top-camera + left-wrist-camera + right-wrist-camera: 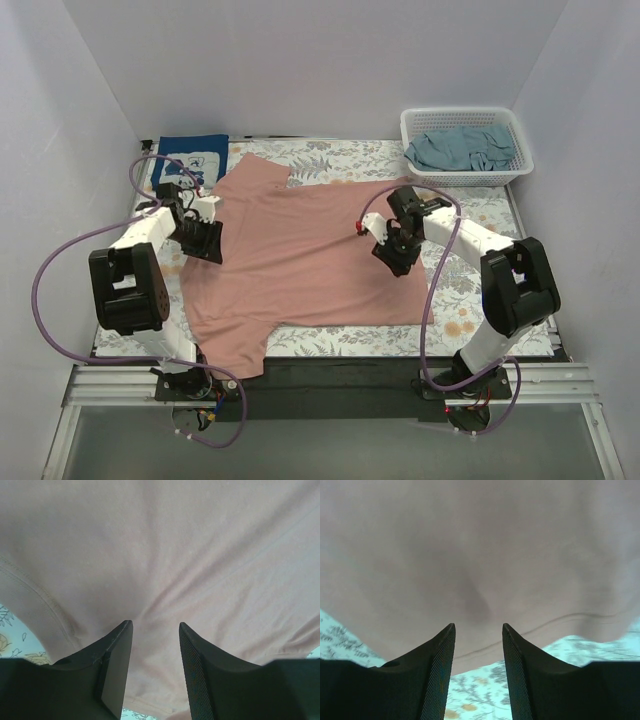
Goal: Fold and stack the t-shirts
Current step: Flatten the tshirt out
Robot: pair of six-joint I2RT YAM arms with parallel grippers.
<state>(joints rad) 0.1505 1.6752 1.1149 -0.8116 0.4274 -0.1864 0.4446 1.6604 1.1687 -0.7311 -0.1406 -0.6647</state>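
Top external: dusty-pink t-shirt point(300, 250) lengthwise left-right, collar leftward

The pink t-shirt point(300, 255) is made of soft, matt cloth, and a stitched hem is seen along its edge. The grey-teal t-shirt point(462, 148) and the navy t-shirt point(190, 160) are made of soft cloth too. The table cloth point(330, 155) is matt, with flowers printed on it. The basket point(470, 177) is made of smooth white plastic. The fingers point(197, 680) of the left gripper point(155, 625) and the right gripper point(478, 626) are black and matt, and their inner faces are covered with fine, rough dots.
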